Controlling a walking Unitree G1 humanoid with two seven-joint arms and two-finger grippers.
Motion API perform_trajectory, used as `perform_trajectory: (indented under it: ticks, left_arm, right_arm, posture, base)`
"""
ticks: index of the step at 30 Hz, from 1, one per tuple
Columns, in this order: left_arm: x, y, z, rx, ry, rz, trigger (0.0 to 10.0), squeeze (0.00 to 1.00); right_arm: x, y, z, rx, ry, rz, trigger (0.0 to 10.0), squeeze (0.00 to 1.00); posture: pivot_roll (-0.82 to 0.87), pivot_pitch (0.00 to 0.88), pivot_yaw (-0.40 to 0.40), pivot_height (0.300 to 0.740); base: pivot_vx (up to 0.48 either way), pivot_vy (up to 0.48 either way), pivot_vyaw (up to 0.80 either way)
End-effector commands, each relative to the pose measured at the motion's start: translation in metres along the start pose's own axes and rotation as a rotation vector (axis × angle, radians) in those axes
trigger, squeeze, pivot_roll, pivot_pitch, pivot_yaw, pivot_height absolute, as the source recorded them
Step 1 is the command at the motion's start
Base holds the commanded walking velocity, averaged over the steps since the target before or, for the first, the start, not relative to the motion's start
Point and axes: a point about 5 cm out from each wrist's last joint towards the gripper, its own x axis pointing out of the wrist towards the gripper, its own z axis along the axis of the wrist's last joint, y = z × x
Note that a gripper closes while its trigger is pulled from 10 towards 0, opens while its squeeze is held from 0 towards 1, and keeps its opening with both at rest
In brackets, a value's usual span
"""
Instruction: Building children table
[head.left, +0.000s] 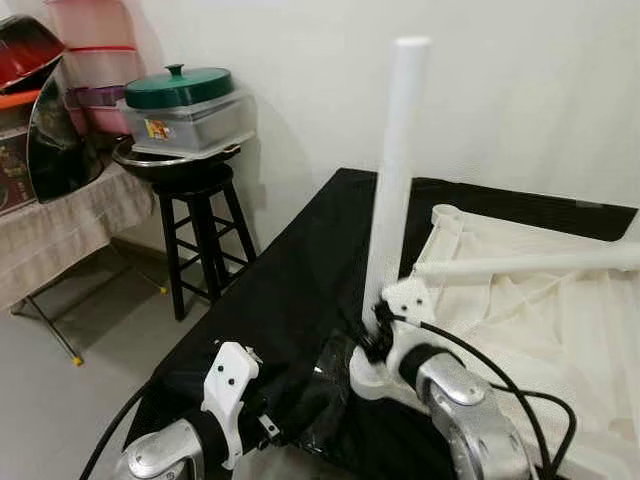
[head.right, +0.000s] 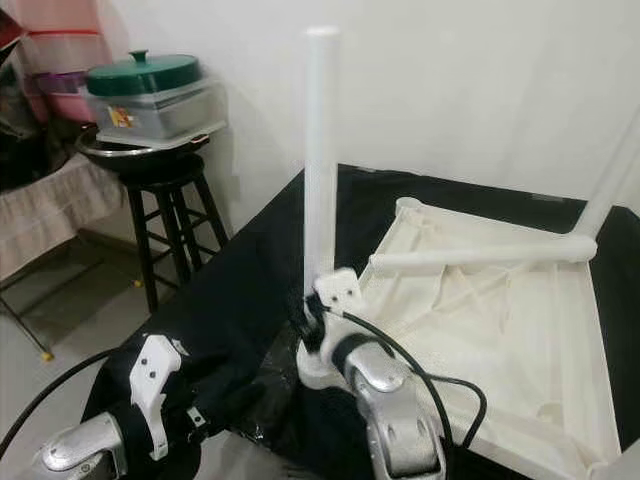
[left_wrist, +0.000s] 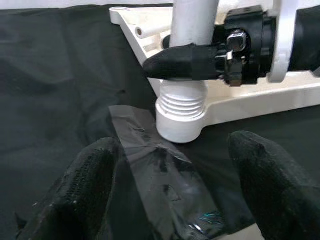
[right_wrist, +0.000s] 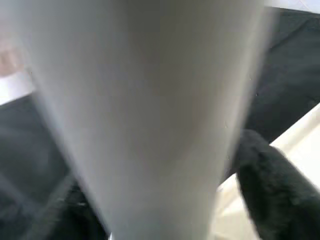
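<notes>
Three white table legs are showing: one upright leg (head.left: 395, 170) standing in a threaded socket at the near corner of the single upturned white tabletop (head.left: 560, 330), one standing at its far right corner, and one loose leg (head.left: 530, 262) lying across it. One black cloth (head.left: 290, 290) is covering the counter. Two end effectors are appearing, the left end effector (left_wrist: 170, 190) and the right end effector (left_wrist: 200, 60). One black stool (head.left: 200, 235) is standing beyond, carrying one green-lidded container (head.left: 185, 105).

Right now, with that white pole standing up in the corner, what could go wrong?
The right gripper clamps the leg just above its threads, which still show above the socket; the tall leg might tip or cross-thread if turned crookedly. The tabletop lies on a loose black sheet with clear tape beside the socket, so it might slide. A second leg lying across the tabletop could roll.
</notes>
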Motion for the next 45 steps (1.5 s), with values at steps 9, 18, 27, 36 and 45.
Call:
perform_trajectory:
  ticks: [9, 18, 27, 36, 45]
  left_arm:
    - [0.010, 0.000, -0.005, 0.076, 0.009, -0.006, 10.0, 0.00]
    - [0.016, -0.001, -0.009, 0.092, 0.003, -0.031, 0.0, 0.00]
    - [0.016, 0.000, -0.011, 0.094, 0.002, -0.021, 0.0, 0.00]
    - [0.015, 0.000, -0.012, 0.085, -0.010, -0.014, 0.0, 0.00]
    - [0.007, 0.004, -0.012, 0.051, -0.024, 0.004, 10.0, 0.00]
  right_arm:
    - [0.008, -0.008, 0.057, -0.126, -0.201, 0.500, 10.0, 0.00]
    - [0.031, -0.017, 0.071, -0.178, -0.121, 0.881, 10.0, 0.00]
    - [0.041, -0.016, 0.070, -0.155, -0.084, 0.969, 0.0, 0.00]
    - [0.037, -0.026, 0.058, -0.172, -0.083, 0.931, 0.0, 0.00]
    - [-0.004, 0.044, -0.028, 0.208, 0.062, 0.038, 0.0, 0.00]
  posture:
    - [0.05, 0.000, 0.006, 0.740]
    - [0.08, 0.000, -0.010, 0.740]
    - [0.09, 0.000, -0.018, 0.740]
    - [0.06, 0.000, -0.012, 0.740]
    - [0.01, 0.000, 0.012, 0.740]
  base:
    - [0.000, 0.000, 0.00]
    - [0.000, 0.000, 0.00]
    - [0.000, 0.000, 0.00]
    - [0.000, 0.000, 0.00]
    - [0.000, 0.000, 0.00]
